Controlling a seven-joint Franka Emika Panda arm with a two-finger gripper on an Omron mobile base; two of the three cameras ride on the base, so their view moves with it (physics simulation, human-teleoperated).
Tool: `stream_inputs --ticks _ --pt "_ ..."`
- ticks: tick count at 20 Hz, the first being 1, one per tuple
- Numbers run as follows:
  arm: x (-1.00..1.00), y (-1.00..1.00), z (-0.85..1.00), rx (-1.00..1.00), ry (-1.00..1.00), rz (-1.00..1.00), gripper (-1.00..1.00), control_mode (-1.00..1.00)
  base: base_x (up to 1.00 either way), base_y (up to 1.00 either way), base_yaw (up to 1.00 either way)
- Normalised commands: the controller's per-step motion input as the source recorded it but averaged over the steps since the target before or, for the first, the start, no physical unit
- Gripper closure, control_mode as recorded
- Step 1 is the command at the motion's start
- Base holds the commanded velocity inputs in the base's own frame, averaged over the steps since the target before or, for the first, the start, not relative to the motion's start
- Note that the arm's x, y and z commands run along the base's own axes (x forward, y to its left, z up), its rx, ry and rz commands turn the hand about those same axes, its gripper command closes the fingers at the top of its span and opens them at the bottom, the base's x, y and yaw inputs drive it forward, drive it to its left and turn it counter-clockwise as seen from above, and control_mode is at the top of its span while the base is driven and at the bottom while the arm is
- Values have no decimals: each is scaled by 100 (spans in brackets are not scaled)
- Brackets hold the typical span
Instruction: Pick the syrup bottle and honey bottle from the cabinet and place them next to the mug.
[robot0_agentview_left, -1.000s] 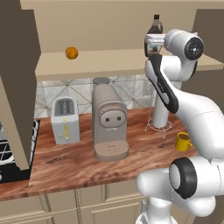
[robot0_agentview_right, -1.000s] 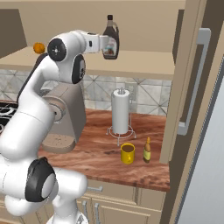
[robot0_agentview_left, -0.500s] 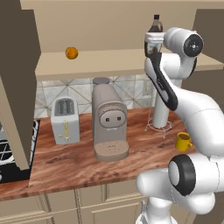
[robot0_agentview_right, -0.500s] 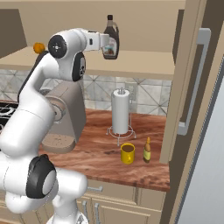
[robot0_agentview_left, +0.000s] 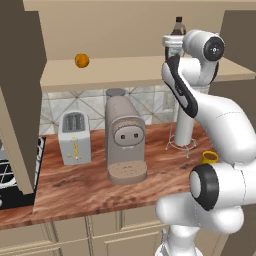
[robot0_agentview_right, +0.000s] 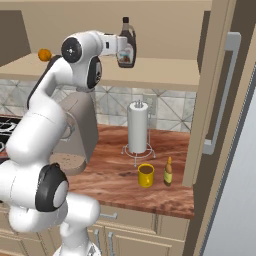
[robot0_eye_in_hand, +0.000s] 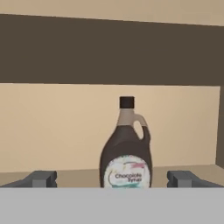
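Kitchen: wooden counter (robot0_agentview_left: 80, 185) below a beige cabinet (robot0_agentview_right: 165, 75) with a wide tan shelf; a toaster (robot0_agentview_left: 74, 137), a coffee machine (robot0_agentview_left: 125, 140) and a paper towel roll (robot0_agentview_right: 138, 127) stand on the counter; a round orange fruit (robot0_agentview_left: 82, 61) sits far to the left on the shelf
Syrup bottle: the dark syrup bottle (robot0_eye_in_hand: 126, 148) stands upright on the cabinet shelf, centred in the hand view, its white label facing the camera; in the right base view it is just at the tip of the hand
Honey bottle: the small amber honey bottle (robot0_agentview_right: 168, 172) already stands on the counter, just beside the yellow mug (robot0_agentview_right: 146, 175), a little to its right; so I judge this half of the task as done
Risk: the bottle is tall with a narrow neck; if the hand pushes forward too far before closing, the palm can tip it backward on the shelf; if the fingers close off centre or too high near the handle, it can turn or slip out on the way down to the mug
Claw: the gripper (robot0_eye_in_hand: 112, 179) is spread fully wide, one finger tip on each side of the bottle's base, well apart from its body; it holds nothing and I see no contact yet; the next move calls for a short advance and then closing around the wide lower body
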Motion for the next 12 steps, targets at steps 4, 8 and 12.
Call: stream_inputs --ticks 4,8,12 --pt "49 0 0 0 4 0 -100 -100 0 0 0" --pt "28 -1 0 0 1 0 -100 -100 0 0 0" --pt "6 0 0 0 0 0 -100 -100 0 0 0"
